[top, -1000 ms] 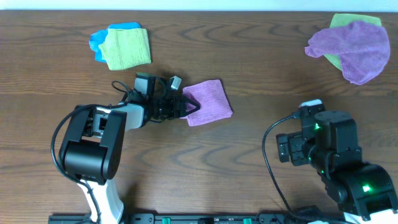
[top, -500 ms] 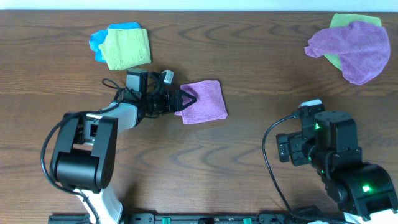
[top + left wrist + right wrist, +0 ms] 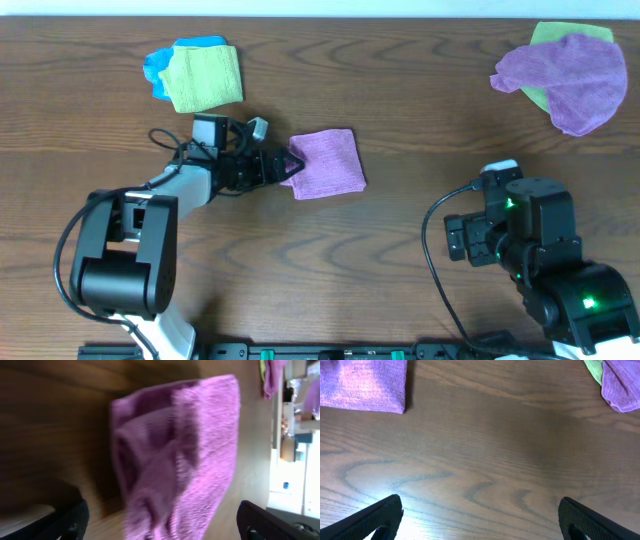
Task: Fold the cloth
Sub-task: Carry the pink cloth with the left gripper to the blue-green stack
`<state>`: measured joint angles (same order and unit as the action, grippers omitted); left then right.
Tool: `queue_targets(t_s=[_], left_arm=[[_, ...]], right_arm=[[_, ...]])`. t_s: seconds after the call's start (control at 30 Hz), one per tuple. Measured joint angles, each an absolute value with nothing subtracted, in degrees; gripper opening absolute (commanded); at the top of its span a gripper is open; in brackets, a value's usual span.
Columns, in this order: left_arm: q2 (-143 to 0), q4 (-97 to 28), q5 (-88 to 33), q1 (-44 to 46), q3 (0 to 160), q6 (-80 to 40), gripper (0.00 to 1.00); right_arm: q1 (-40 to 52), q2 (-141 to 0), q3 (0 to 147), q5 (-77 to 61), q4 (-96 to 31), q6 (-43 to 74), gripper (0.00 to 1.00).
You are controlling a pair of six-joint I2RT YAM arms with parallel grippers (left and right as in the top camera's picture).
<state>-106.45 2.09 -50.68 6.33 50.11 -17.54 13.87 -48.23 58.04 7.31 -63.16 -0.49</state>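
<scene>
**Cloth just ahead of the open left pincer**

Cloth lies on the worktop directly in front of the left pincer, its near edge reaching in between the two fingers. Those fingers stand wide apart and clamp nothing; the wrist view shows fabric between them but no squeeze on it. Along that near edge the fabric is doubled and rumpled, with loose layers showing, while the far edge looks flat and straight. The right pincer is well apart from it, also spread wide, with only bare wood beneath.

By its look the fabric is light, soft and limp. It will likely sag from any single hold and gives no stiffness to push against. Its nap probably drags on the wood, so sliding it may bunch it. A sound hold would be a corner or the near edge, pinching all layers together low to the wood so none slips free.

A green cloth on a blue cloth lies behind the left pincer and off to one side. A violet cloth is far ahead, well apart.
</scene>
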Motion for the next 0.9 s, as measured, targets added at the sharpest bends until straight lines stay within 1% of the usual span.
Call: queue_targets(t_s=[0.43,0.63,0.9], left_arm=[[-105.69,0.38,-49.01,6.5,50.11,-15.99,0.98],[-105.38,0.43,-47.11,10.17,50.11,-16.03,0.95],[-105.36,2.5,-44.64,14.06,50.11,-17.67,0.95]], right_arm=[[13.87,-48.23,58.04,7.31,-63.13,-0.49,0.99],[13.87,-48.23,58.04,7.31,-63.13,-0.49,0.99],[13.87,-48.23,58.04,7.29,-63.13,-0.49,0.99]])
